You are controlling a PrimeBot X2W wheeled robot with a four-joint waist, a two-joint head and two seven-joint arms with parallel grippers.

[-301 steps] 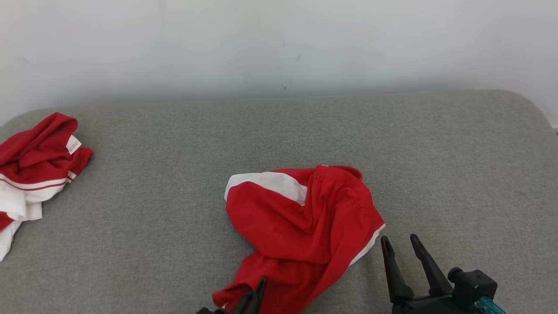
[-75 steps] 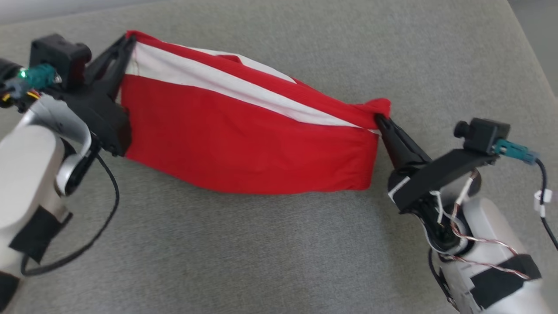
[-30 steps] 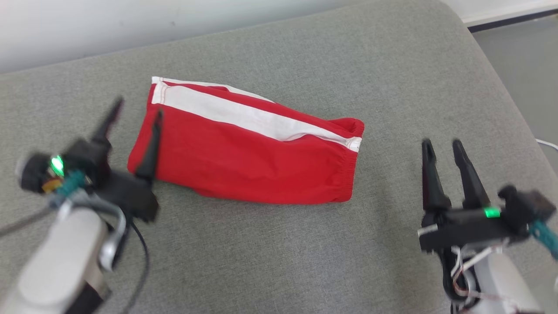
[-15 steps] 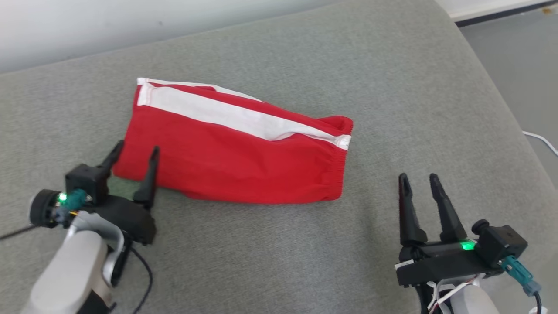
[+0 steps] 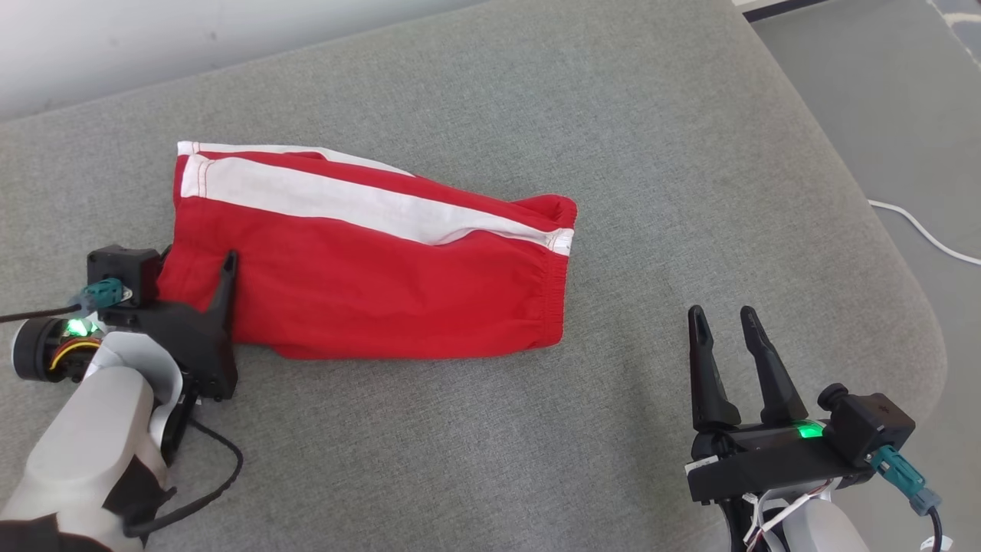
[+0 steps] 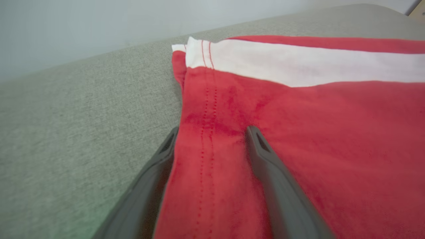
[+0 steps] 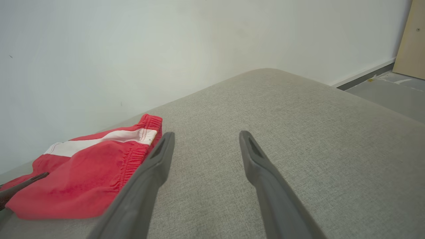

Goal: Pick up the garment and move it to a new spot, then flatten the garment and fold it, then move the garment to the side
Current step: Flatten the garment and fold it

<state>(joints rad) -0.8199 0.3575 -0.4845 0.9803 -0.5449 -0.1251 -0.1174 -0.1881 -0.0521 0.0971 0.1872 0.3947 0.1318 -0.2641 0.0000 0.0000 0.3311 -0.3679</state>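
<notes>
The garment is in view. Red shorts (image 5: 368, 268) with a white side stripe and an elastic waistband lie flat on the grey couch (image 5: 536, 429). My left gripper (image 5: 197, 257) is open at their left hem. In the left wrist view the gripper (image 6: 212, 131) straddles that hem of the shorts (image 6: 298, 132), one finger on the cloth and one beside its edge. My right gripper (image 5: 721, 313) is open and holds nothing, over bare couch to the right of the waistband. In the right wrist view this gripper (image 7: 206, 134) has the shorts (image 7: 83, 179) at its left.
The couch's rounded right edge (image 5: 912, 322) drops to a grey floor with a white cable (image 5: 920, 230). A pale wall (image 5: 153, 38) runs behind the couch. A wooden panel (image 7: 411, 36) stands at the far right of the right wrist view.
The head camera has shifted. My left gripper has opened, and my right gripper is open. My left gripper has closed in on the shorts' left hem and now straddles it. My right gripper sits lower in view, apart from the shorts.
</notes>
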